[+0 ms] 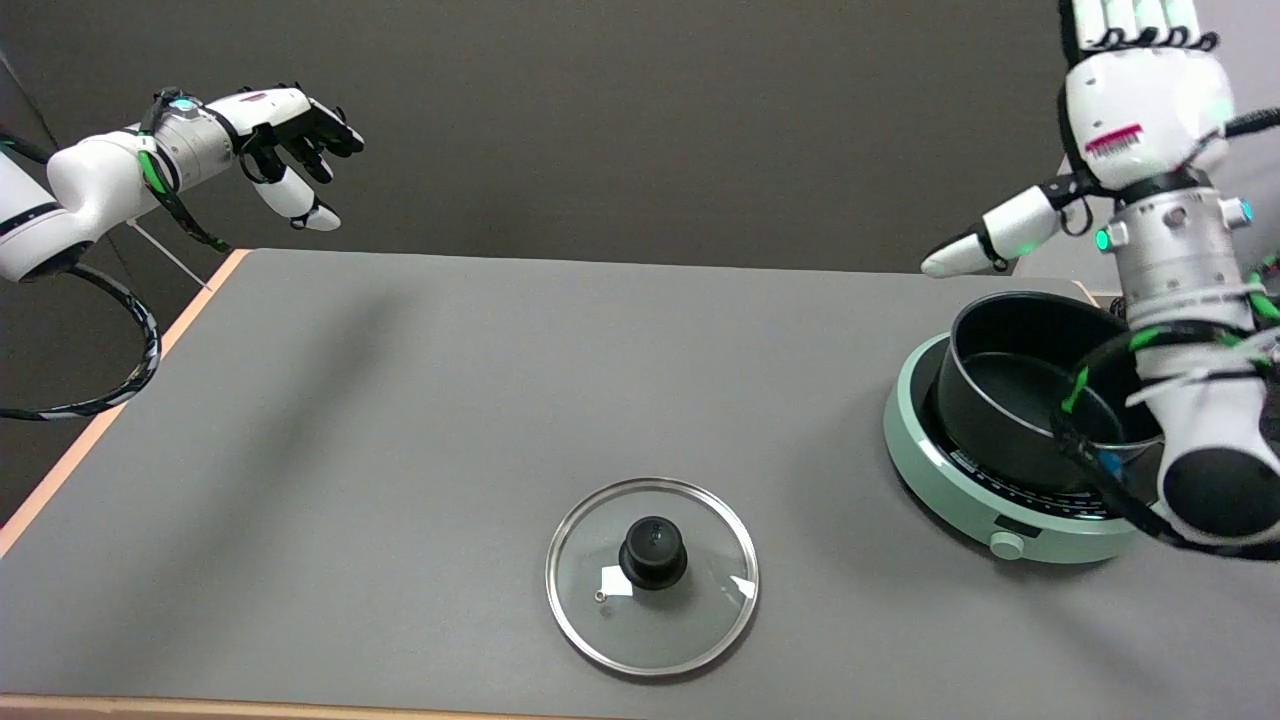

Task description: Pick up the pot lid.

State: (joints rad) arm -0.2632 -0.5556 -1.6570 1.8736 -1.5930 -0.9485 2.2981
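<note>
A round glass pot lid (690, 625) with a black knob (653, 551) lies flat on the grey table, near its front edge at the middle. My right hand (1125, 105) is raised high at the upper right, above and behind the black pot. It holds nothing. Its thumb sticks out to the left and its fingers point up, running past the top of the picture. The hand is far to the right of the lid.
An empty black pot (1040, 395) stands on a pale green induction cooker (985, 500) at the table's right side, partly behind my right forearm. The idle left hand (290, 135) hangs still in the air at the upper left. A grey wall panel stands at the far right.
</note>
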